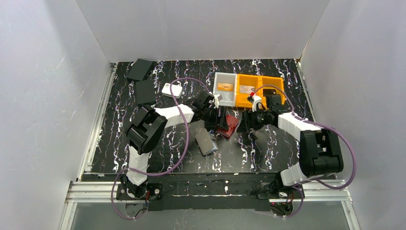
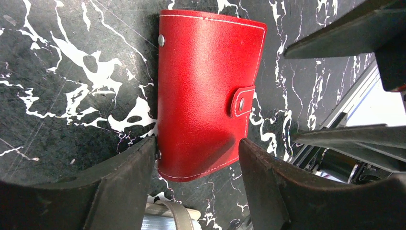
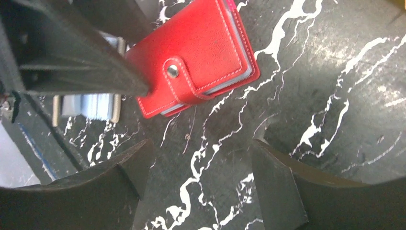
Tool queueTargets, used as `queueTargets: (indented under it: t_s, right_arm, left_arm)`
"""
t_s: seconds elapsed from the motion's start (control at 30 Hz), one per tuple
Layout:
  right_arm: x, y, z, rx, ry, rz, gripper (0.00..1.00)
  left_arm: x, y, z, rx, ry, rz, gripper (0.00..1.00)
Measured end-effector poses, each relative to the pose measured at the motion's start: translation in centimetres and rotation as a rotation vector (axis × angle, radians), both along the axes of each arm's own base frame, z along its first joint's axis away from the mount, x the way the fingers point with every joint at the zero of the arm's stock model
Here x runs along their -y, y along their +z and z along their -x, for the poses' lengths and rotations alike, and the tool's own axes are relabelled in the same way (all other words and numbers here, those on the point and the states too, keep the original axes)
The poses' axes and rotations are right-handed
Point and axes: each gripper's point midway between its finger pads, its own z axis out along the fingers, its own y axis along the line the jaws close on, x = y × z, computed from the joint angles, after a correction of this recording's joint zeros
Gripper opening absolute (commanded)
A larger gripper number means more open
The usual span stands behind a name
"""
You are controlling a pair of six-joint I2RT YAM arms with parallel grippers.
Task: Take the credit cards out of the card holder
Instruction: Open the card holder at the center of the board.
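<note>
The red card holder (image 2: 206, 86) lies snapped shut on the marbled table, also visible at the centre of the top view (image 1: 229, 125) and in the right wrist view (image 3: 201, 52). My left gripper (image 2: 197, 148) is open and straddles its near end. One finger (image 2: 139, 163) touches the spine edge; the other (image 2: 258, 167) stands right by the tab edge. My right gripper (image 3: 201, 172) is open over bare table just to the holder's right, nothing between its fingers. The credit cards are hidden inside; only grey sleeve edges (image 3: 248, 61) show.
A grey flat case (image 1: 207, 142) lies just in front of the holder. Behind stand a grey bin (image 1: 224, 88) and two orange bins (image 1: 261, 88), each holding a flat card-like piece. A white rounded box (image 1: 172, 89) and two dark flat items (image 1: 145, 91) lie back left.
</note>
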Motion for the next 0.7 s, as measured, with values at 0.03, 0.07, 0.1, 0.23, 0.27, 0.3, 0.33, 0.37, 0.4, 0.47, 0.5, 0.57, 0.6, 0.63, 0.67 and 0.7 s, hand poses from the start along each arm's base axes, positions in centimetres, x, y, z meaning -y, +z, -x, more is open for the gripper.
queueTargets:
  t_s: [0.03, 0.07, 0.1, 0.23, 0.27, 0.3, 0.33, 0.37, 0.4, 0.47, 0.5, 0.57, 0.6, 0.63, 0.67, 0.7]
  right_arm:
    - [-0.2, -0.4, -0.3, -0.010, -0.007, 0.013, 0.79]
    - [-0.4, -0.8, -0.6, -0.013, -0.012, 0.026, 0.78]
    - [-0.6, -1.1, -0.9, -0.016, -0.017, 0.034, 0.75]
    - [-1.5, -1.8, -1.8, -0.019, -0.023, 0.053, 0.68]
    - [-1.6, -2.1, -1.9, -0.021, -0.024, 0.054, 0.68]
    - [-1.7, -2.2, -2.0, -0.026, -0.025, 0.054, 0.68]
    - [-1.8, -2.5, -2.0, -0.035, -0.026, 0.054, 0.68]
    - [-1.8, -2.7, -2.0, -0.044, -0.027, 0.053, 0.68]
    - [-2.0, -2.9, -1.9, -0.053, -0.026, 0.046, 0.68]
    - [-2.2, -2.8, -2.0, -0.057, -0.023, 0.033, 0.68]
    - [-2.2, -2.8, -2.0, -0.056, -0.023, 0.030, 0.68]
    - [-2.3, -2.7, -2.0, -0.055, -0.020, 0.023, 0.68]
    - [-2.4, -2.7, -2.0, -0.054, -0.018, 0.020, 0.68]
    - [-2.4, -2.7, -2.0, -0.055, -0.016, 0.015, 0.67]
    - [-2.6, -2.6, -2.0, -0.054, -0.012, 0.006, 0.67]
    - [-2.8, -2.5, -2.0, -0.055, -0.009, -0.004, 0.67]
  left_arm:
    - [0.1, -0.1, 0.0, 0.001, 0.004, 0.003, 0.61]
    - [0.2, -0.1, 0.0, 0.002, 0.007, 0.007, 0.60]
    - [0.2, -0.1, 0.0, 0.005, 0.010, 0.012, 0.60]
    - [0.5, -0.3, -0.1, 0.013, 0.021, 0.033, 0.56]
    - [0.6, -0.4, -0.1, 0.015, 0.023, 0.040, 0.55]
    - [0.7, -0.4, -0.1, 0.017, 0.023, 0.046, 0.54]
    - [0.7, -0.4, -0.1, 0.019, 0.023, 0.053, 0.53]
    - [0.8, -0.4, -0.1, 0.021, 0.022, 0.060, 0.53]
    - [0.9, -0.3, 0.0, 0.022, 0.021, 0.064, 0.53]
    - [1.0, -0.4, 0.0, 0.024, 0.018, 0.073, 0.53]
    - [1.0, -0.4, 0.0, 0.025, 0.015, 0.079, 0.53]
    - [1.1, -0.3, 0.2, 0.024, 0.011, 0.092, 0.54]
    - [1.2, -0.3, 0.2, 0.024, 0.010, 0.102, 0.54]
    - [1.3, -0.2, 0.2, 0.023, 0.012, 0.116, 0.54]
    - [1.4, -0.2, 0.3, 0.021, 0.013, 0.127, 0.54]
    - [1.6, -0.1, 0.4, 0.015, 0.012, 0.140, 0.54]
